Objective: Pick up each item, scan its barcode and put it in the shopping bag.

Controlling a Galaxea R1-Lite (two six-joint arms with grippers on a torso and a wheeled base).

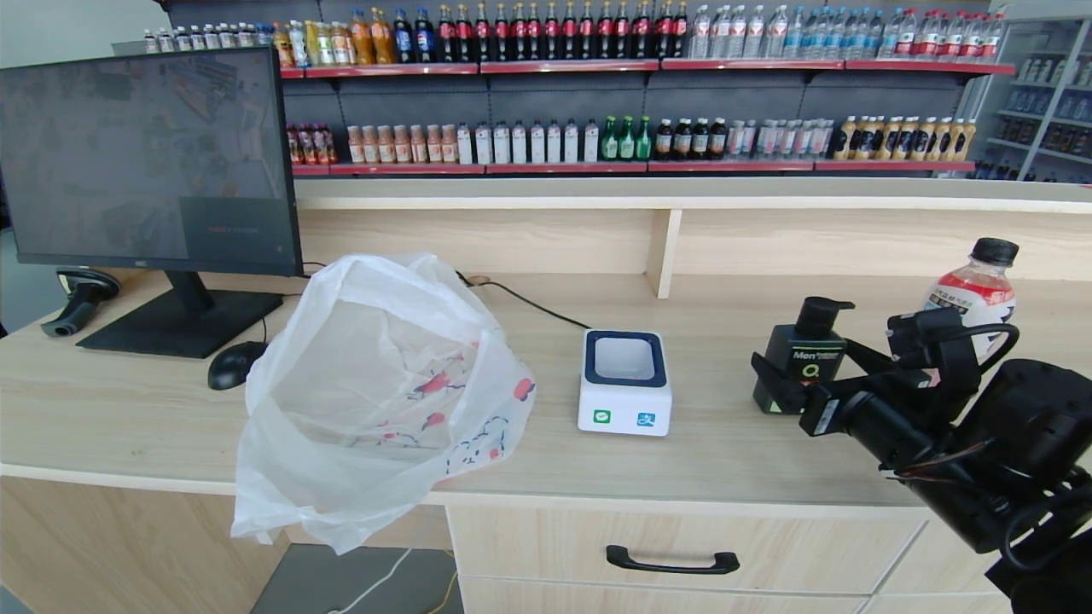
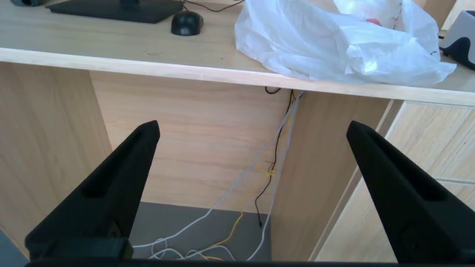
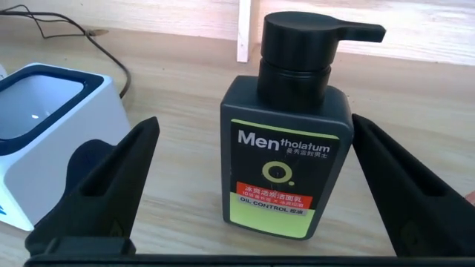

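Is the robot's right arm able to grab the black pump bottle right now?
Probably yes. The right gripper is open right in front of the pump bottle, which stands upright on the counter, and nothing sits between them.

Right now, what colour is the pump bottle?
The pump bottle is black with a lime-green label; the right wrist view shows it best.
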